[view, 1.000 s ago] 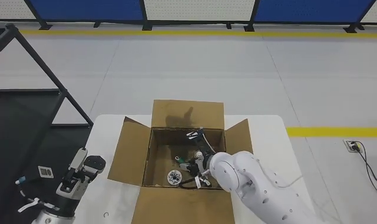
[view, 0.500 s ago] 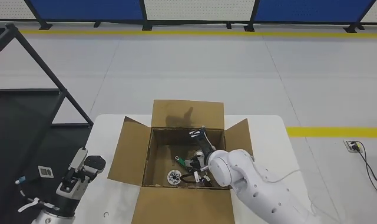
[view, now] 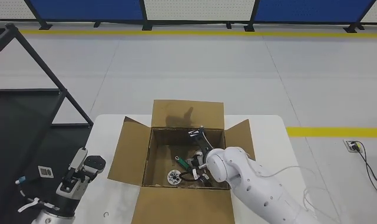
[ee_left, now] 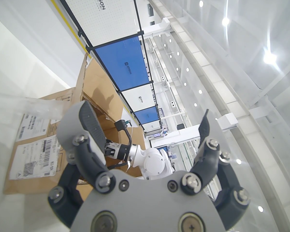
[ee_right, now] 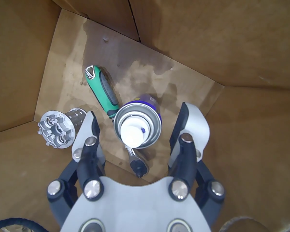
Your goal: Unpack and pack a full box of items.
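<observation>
Cardboard box [view: 132, 153] is seen open on the white worktop [view: 109, 191], all four flaps folded outward. Inside it, the right gripper [ee_right: 139, 114] is held low over the floor of the box, jaws spread apart, nothing gripped. A spray can [ee_right: 137, 127] with a white cap and purple body stands upright between the two fingers; a gap is seen on each side, no contact noted. A ratchet wrench [ee_right: 104, 91] with a green-and-grey handle is laid flat on the box floor. Its middle is hidden by the can, with the handle out on one side and the ratchet head on the other; whether the can rests on it cannot be told. A silver metal part [ee_right: 59, 129], a perforated cylinder with a toothed flange, is placed near a box corner, just beside one gripper finger and apart from the wrench handle. The left gripper [ee_left: 145, 113] is found outside the box, off its left side, beside the labelled outer wall. It is pointed upward toward the ceiling, jaws wide apart, nothing held.
</observation>
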Controlling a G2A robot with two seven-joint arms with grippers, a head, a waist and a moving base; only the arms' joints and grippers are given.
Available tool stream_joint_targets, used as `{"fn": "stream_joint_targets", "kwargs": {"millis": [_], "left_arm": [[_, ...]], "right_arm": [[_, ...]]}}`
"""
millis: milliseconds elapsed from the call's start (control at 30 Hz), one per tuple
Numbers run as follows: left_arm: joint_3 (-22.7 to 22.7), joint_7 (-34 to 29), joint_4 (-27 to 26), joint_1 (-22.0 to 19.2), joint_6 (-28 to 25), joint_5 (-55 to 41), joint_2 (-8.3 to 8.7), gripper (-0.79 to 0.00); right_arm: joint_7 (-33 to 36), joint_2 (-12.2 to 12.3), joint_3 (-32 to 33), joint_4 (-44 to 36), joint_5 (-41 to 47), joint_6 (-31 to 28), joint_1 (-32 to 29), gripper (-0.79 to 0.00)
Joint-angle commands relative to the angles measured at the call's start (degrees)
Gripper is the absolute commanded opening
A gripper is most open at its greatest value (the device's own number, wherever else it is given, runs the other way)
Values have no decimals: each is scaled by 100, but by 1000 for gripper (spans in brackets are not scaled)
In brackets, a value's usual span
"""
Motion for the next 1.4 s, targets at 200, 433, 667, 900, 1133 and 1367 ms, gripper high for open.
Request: {"fn": "stream_joint_targets", "kwargs": {"millis": [200,433,667,900,1133,1367], "left_arm": [[0,0,0,0,0,0,0,0],[0,0,0,0,0,0,0,0],[0,0,0,0,0,0,0,0],[0,0,0,0,0,0,0,0],[0,0,0,0,0,0,0,0],[0,0,0,0,0,0,0,0]], "right_arm": [[-31,-72,73,75,-83,-83,-40,-625],[22,-67,218,-233,-371,-27,-119,-785],[382,161,696,-1562,-1118,40,-563,-785],[858,441,1326,-3231,-1982,-147,-1373,-785],[989,533,1647,-3896,-2261,-233,-1781,-785],[989,533,1647,-3896,-2261,-233,-1781,-785]]}}
